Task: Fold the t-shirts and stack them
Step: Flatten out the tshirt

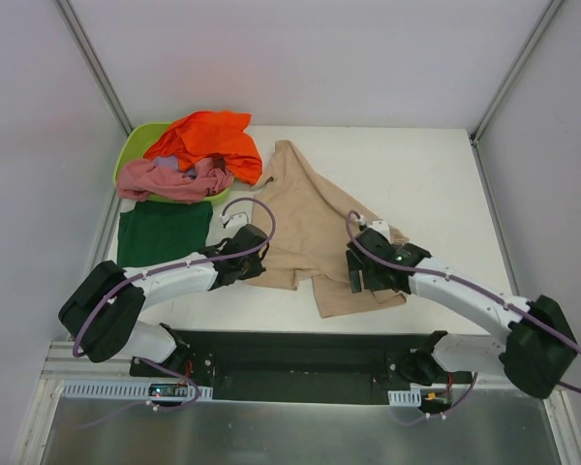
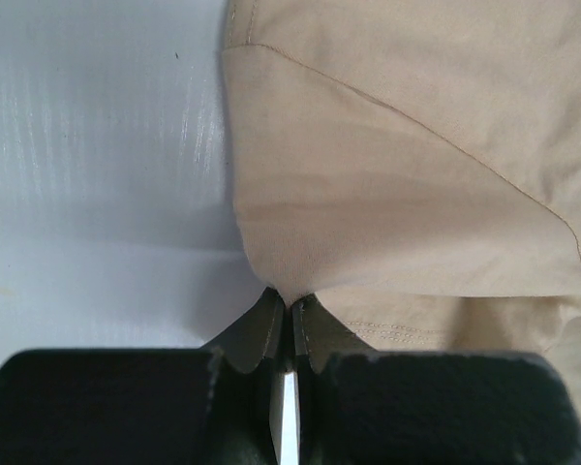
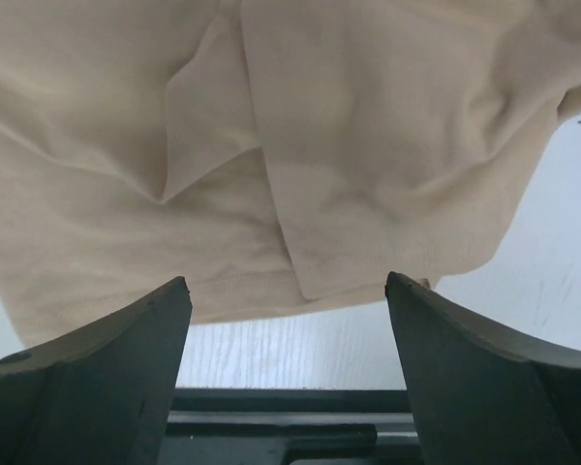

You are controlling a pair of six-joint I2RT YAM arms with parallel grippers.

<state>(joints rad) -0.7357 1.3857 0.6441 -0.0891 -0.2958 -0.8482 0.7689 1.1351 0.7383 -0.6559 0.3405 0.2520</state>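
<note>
We log a lime-green plastic tub [image 1: 133, 145] at the far left corner of the white table [image 1: 426, 184]. It holds a crumpled bright orange cloth t-shirt [image 1: 208, 140], and a dusty pink cloth t-shirt [image 1: 169, 181] spills over its near rim. A folded dark green cloth t-shirt [image 1: 165, 232] lies just in front. The beige cloth t-shirt [image 1: 305, 223] lies rumpled mid-table, with the left gripper [image 2: 289, 310] clenched on its edge. The right gripper [image 3: 289, 289] is spread wide at its hem, grasping nothing.

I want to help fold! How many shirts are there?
4. The beige shirt lies mid-table, the green shirt lies flat at left, and the pink shirt and orange shirt sit heaped on the tub. More may hide underneath.
</note>
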